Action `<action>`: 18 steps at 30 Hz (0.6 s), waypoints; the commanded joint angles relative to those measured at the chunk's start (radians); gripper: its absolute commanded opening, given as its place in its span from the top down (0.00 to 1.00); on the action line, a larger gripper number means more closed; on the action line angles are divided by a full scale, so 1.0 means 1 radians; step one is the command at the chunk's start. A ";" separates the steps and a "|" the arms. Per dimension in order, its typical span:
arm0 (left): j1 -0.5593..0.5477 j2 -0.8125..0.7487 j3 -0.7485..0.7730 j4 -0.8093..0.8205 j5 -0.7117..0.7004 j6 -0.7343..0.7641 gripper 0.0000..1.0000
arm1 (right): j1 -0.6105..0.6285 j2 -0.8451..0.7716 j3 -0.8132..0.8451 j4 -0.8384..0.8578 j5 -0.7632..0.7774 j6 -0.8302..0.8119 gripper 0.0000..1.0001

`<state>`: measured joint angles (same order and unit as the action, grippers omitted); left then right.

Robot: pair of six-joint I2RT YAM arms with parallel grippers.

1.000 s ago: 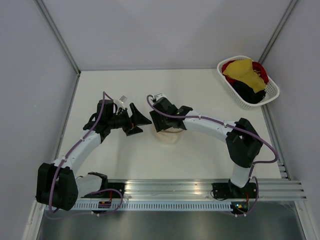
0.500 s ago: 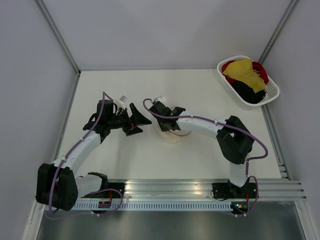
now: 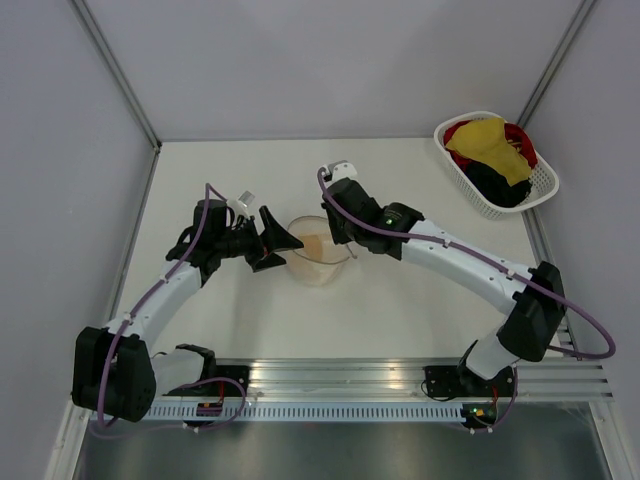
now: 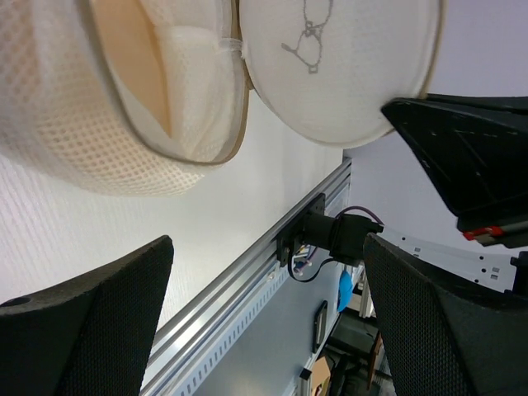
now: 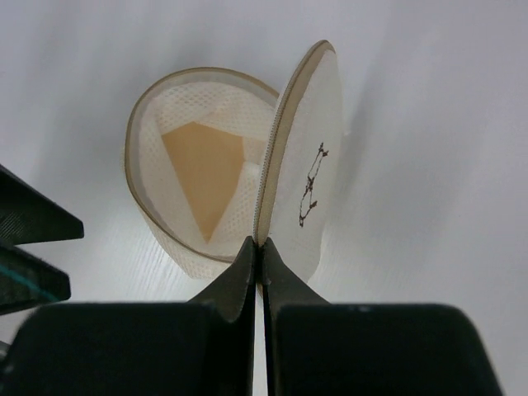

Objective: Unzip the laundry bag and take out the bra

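The laundry bag (image 3: pixel 318 268) lies mid-table with its zip undone and its mouth open. Its round disc panel (image 5: pixel 309 165) with the bra outline stands up on edge like a lid. My right gripper (image 5: pixel 259 247) is shut on the zipped rim of that panel. Inside the mesh pouch (image 5: pixel 177 243) shows the peach bra (image 5: pixel 202 165), also seen from above (image 3: pixel 312 245). My left gripper (image 3: pixel 277 247) stands open just left of the bag, nothing between its fingers (image 4: pixel 91 322). In the left wrist view the pouch (image 4: pixel 82 132), bra (image 4: pixel 132 58) and panel (image 4: pixel 338 66) fill the top.
A white lattice basket (image 3: pixel 541 183) of yellow, red and black clothes sits at the far right corner. Grey walls enclose the table on three sides. The aluminium rail (image 3: pixel 340 375) runs along the near edge.
My right gripper closed on the panel's rim and drew back toward the right, standing the panel up and baring the bra. The left arm has not moved.
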<state>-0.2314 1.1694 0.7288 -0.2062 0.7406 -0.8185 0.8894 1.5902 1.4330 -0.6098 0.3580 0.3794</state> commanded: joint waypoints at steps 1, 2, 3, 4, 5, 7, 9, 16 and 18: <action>0.004 0.024 0.023 0.036 0.023 -0.018 0.01 | 0.002 -0.064 0.029 -0.041 0.019 0.016 1.00; 0.004 0.036 0.030 0.036 0.020 -0.001 0.01 | -0.001 -0.071 0.029 -0.048 0.044 0.022 0.99; 0.004 0.061 0.049 0.037 0.019 0.010 0.01 | 0.000 -0.081 0.023 -0.051 0.044 0.026 1.00; 0.003 0.078 0.060 0.033 0.000 0.027 0.01 | -0.003 -0.099 0.014 -0.047 0.039 0.029 1.00; 0.001 0.093 0.073 0.019 -0.024 0.071 0.02 | -0.003 -0.110 0.006 -0.039 0.023 0.027 1.00; -0.005 0.136 0.133 -0.079 -0.140 0.131 0.05 | -0.004 -0.137 -0.016 -0.027 0.013 0.035 0.99; -0.014 0.153 0.182 -0.177 -0.239 0.209 0.07 | -0.006 -0.150 -0.025 -0.027 0.010 0.036 1.00; -0.035 0.183 0.204 -0.193 -0.399 0.243 0.12 | -0.007 -0.193 -0.029 -0.015 -0.060 0.033 0.99; -0.045 0.214 0.218 -0.187 -0.399 0.240 0.16 | -0.007 -0.202 -0.040 -0.001 -0.074 0.033 1.00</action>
<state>-0.2600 1.3476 0.8982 -0.3748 0.4152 -0.6342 0.8856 1.4307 1.4025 -0.6418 0.3248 0.4046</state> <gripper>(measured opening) 0.859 0.012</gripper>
